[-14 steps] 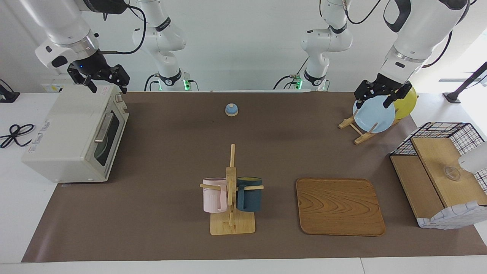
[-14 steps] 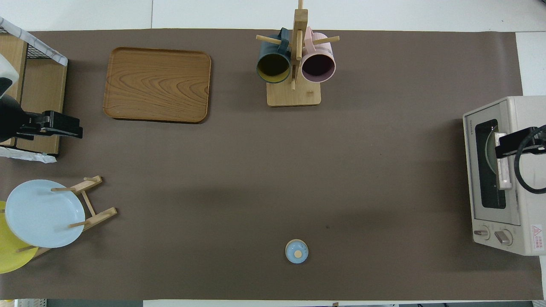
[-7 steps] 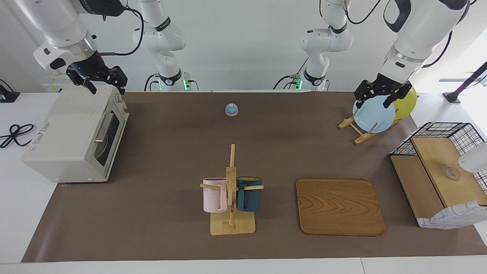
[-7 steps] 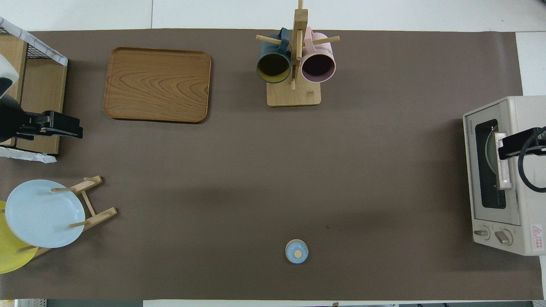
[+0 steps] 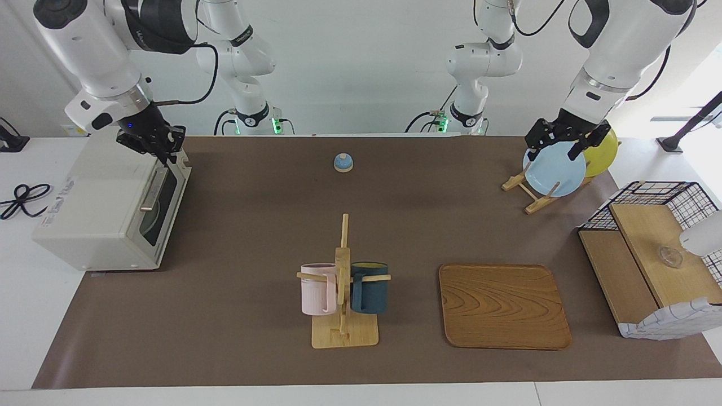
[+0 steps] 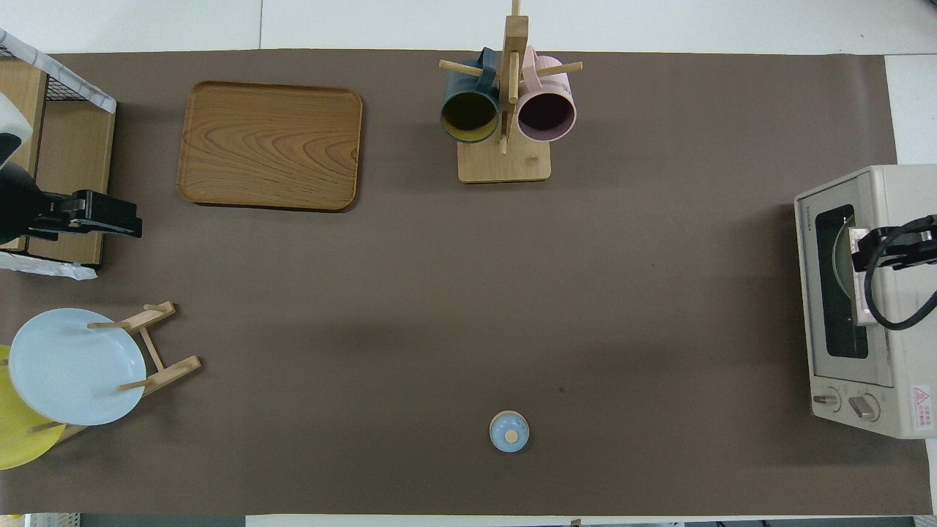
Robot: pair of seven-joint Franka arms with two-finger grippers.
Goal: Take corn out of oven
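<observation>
The off-white oven [image 5: 96, 197] stands at the right arm's end of the table, and it also shows in the overhead view [image 6: 908, 351]. Its dark glass door [image 5: 161, 211] is closed, with the metal bar handle [image 5: 153, 189] across its top. The corn is hidden. My right gripper [image 5: 164, 151] is closing and hangs just over the oven's top front edge, above the handle [image 6: 864, 296]; it also shows in the overhead view [image 6: 864, 249]. My left gripper [image 5: 554, 148] is open and empty, waiting near the plate rack [image 5: 530, 194].
A mug rack [image 5: 343, 316] with a pink and a dark blue mug stands mid-table. Beside it lies a wooden tray [image 5: 502, 304]. A small blue lid [image 5: 343, 162] lies nearer to the robots. A wire-and-wood basket [image 5: 654, 265] and blue and yellow plates [image 5: 555, 169] are at the left arm's end.
My right gripper has turned and come down from above the oven's top to its top front edge by the door handle. The left arm has not moved.
</observation>
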